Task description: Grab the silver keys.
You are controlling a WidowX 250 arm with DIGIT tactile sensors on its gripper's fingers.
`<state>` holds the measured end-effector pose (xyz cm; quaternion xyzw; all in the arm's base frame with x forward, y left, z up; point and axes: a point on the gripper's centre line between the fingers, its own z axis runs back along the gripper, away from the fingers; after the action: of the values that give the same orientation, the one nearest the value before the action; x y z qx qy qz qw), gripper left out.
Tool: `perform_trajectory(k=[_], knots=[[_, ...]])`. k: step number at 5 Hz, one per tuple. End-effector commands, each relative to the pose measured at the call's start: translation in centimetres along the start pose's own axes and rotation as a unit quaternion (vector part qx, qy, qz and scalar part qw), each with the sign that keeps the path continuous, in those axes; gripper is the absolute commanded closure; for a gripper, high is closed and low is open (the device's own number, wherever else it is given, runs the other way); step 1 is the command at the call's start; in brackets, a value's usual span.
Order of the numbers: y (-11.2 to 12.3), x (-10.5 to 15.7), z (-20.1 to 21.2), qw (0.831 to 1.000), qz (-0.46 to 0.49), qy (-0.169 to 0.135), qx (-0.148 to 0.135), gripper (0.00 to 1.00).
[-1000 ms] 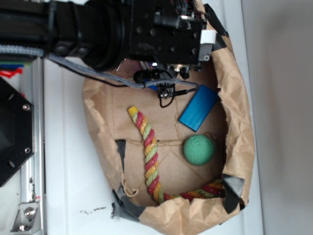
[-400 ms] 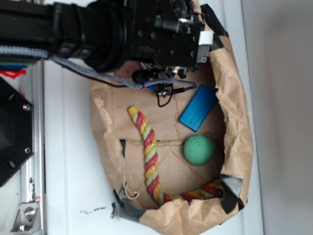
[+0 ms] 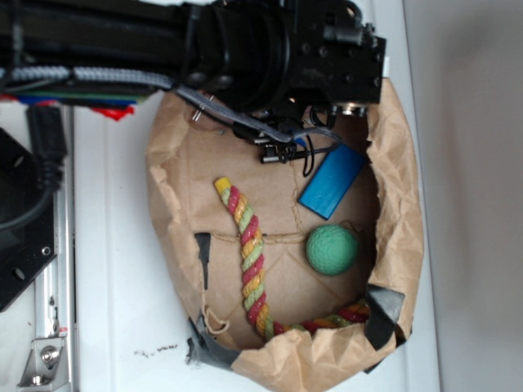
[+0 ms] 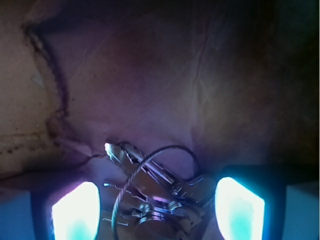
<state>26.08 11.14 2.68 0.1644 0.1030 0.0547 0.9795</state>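
Here we are looking down into a crumpled brown paper bag [image 3: 176,175] with rolled-down walls, patched with dark tape at its lower corners and lying on a white tabletop [image 3: 114,294]. The black robot arm [image 3: 163,41] is reaching in from the upper left, covering the bag's top edge. In the exterior view the gripper itself is hiding under the arm's black housing, so there we cannot tell how the jaws are standing.

In the wrist view the gripper [image 4: 157,210] is showing two glowing pale blue fingers [image 4: 75,212], one at each lower corner, standing wide apart. Between them the bunch of shiny silver keys [image 4: 160,195] on a thin wire ring is lying on the bag's paper floor, with one key tip pointing toward the upper left. The fingers are flanking the keys on both sides; whether either one is touching them we cannot tell.

On the bag's floor, a flat blue metallic rectangular block [image 3: 332,181] is lying near the right wall. A green textured ball [image 3: 332,249] is sitting just below it. A braided rope of red, yellow and green strands [image 3: 249,261] is running down the middle and curving along the bottom edge toward the lower right corner.
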Motion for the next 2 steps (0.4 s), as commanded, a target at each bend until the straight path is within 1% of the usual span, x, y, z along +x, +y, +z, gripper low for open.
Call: perform_trajectory(k=[1,2], knots=[[0.72,0.44,0.94,0.998,0.031,-0.045,0.001,1.0],[0.7,0.42,1.17,0.998,0.033,-0.054,-0.001,1.0]])
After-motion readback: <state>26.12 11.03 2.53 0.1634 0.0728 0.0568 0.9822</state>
